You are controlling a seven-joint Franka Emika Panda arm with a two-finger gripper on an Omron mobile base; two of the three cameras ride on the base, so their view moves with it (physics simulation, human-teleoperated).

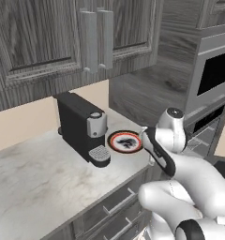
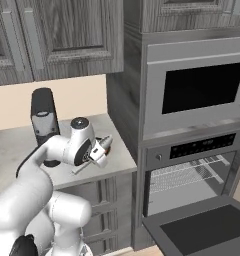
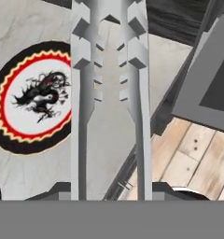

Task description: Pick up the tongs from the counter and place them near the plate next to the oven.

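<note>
My gripper [image 3: 109,192] is shut on the tongs [image 3: 81,93], two silver toothed arms that run up the middle of the hand view. They hang over the grey marbled counter [image 3: 32,175], just right of the plate [image 3: 32,100], which has a black rim, a red ring and a white centre with a black pattern. In the right base view the gripper [image 2: 99,153] hovers over the counter's right end with the tongs [image 2: 80,168] sticking out below it. The plate [image 1: 125,141] lies beside the arm's wrist. The oven [image 2: 192,160] stands right of the counter.
A black coffee machine [image 1: 84,125] stands on the counter left of the plate. The oven door [image 2: 202,227] hangs open, low at the right. A built-in microwave [image 2: 199,87] sits above the oven. Wall cabinets [image 1: 63,33] hang overhead. Drawers [image 1: 114,206] run below the counter edge.
</note>
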